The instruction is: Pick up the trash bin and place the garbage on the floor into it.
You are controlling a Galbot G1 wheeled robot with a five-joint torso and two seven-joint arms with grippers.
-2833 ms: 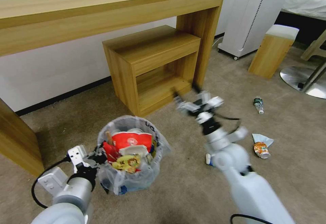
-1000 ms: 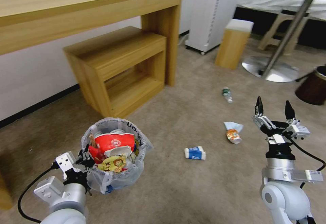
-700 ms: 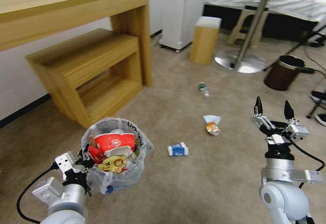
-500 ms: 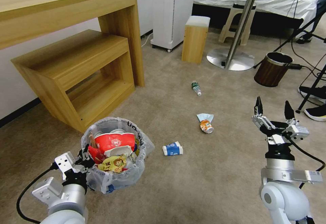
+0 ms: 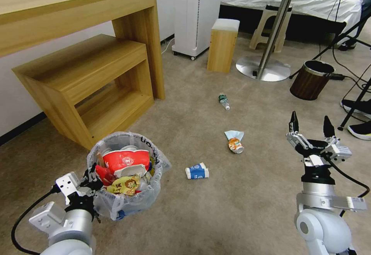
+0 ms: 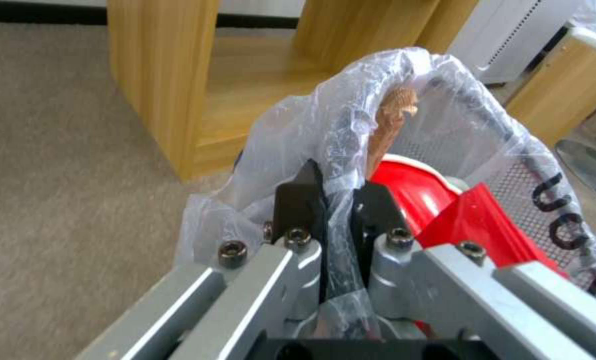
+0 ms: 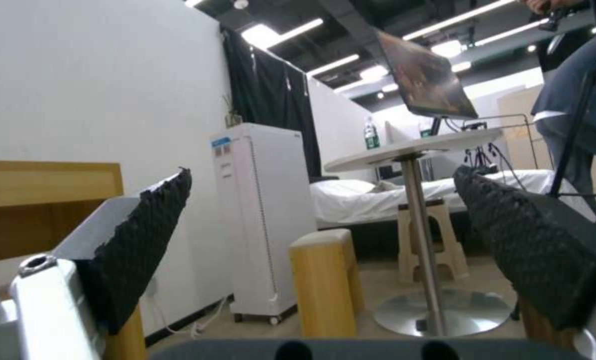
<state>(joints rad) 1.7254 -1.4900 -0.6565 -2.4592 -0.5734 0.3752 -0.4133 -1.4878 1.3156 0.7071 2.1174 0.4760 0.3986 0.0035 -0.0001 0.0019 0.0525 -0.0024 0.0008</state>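
At my lower left, my left gripper [image 5: 92, 173] is pinched onto the near rim of the bin [image 5: 127, 204], the two fingers [image 6: 298, 200] closed on the clear bag [image 6: 325, 125] where it folds over the edge. From the left wrist view, plastic is squeezed between the black tips, with the red bowl [image 6: 411, 185] and a wooden stick [image 6: 388, 125] just beyond them inside. The bin is packed: the red-white bowl [image 5: 125, 160] on top, a yellow wrapper [image 5: 123, 185] below it, black lettering on the bag at the far rim.

My right gripper [image 5: 310, 125] is raised at the lower right, pointing up and forward, fingers spread wide with nothing between them. From the right wrist view its dark ribbed pads [image 7: 144, 240] stand well apart, framing the room beyond.

On the carpet [image 5: 232, 208] between the two arms lies litter: a blue-white carton [image 5: 196, 171] on its side nearest the bin, a crumpled orange wrapper [image 5: 234, 145] with a pale tissue farther off, and a small bottle [image 5: 223, 101] beyond that. A brown bin [image 5: 311, 80] stands far right, near the round table's base [image 5: 262, 68]. A wooden desk [image 5: 77, 19] and low shelf [image 5: 89, 81] are behind my bin.
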